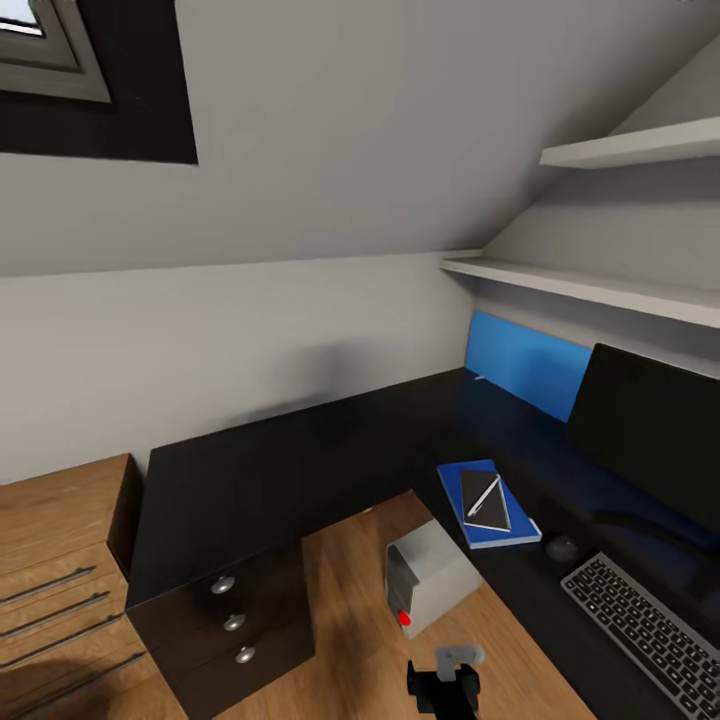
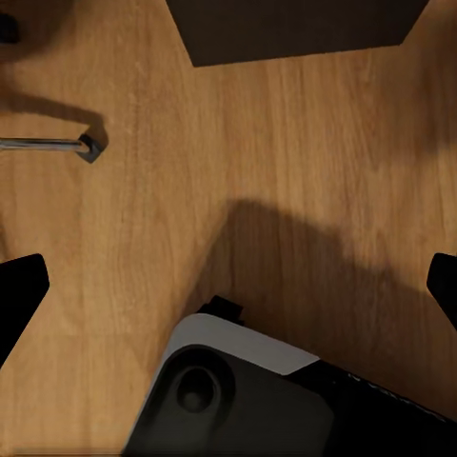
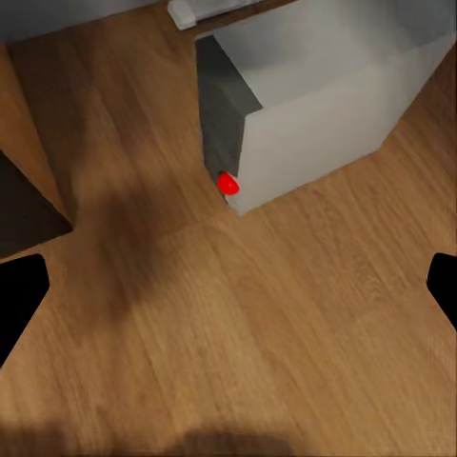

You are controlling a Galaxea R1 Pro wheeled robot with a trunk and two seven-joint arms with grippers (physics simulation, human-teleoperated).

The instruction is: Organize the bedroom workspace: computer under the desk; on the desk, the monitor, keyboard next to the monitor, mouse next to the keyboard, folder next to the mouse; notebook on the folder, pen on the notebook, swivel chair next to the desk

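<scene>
Head view: black L-shaped desk (image 1: 250,480) runs along the grey wall and wraps round to the right. On its right leg, a blue flat folder (image 1: 520,530) lies with a dark notebook (image 1: 470,488) stacked on it and a slim silver pen (image 1: 485,496) lying diagonally on the notebook. Small dark mouse (image 1: 562,547) sits just beside the folder's near corner, between folder and keyboard. Grey keyboard with black keys (image 1: 645,630) lies on the desk at the right, in front of the black flat monitor (image 1: 650,430), which stands on the desk against a blue back panel (image 1: 525,365). Two white wall shelves (image 1: 600,285) hang above.

Grey box-shaped computer with a red button (image 1: 432,577) stands on the wood floor (image 1: 350,600) in the desk's inner corner, beside the desk edge, not clearly under it. Black drawer unit with three round silver knobs (image 1: 232,620) sits under the desk's left leg; a wooden dresser with bar handles (image 1: 55,560) stands to its left.

Right wrist view: computer (image 3: 314,105) close ahead on the floor, red button facing the camera. Right gripper (image 3: 228,290) has its fingertips (image 3: 19,295) spread wide at the frame edges, holding nothing.

Left wrist view: left gripper (image 2: 228,290) likewise spread wide and unloaded, over wood floor and part of the robot's grey-and-black base (image 2: 238,400).
</scene>
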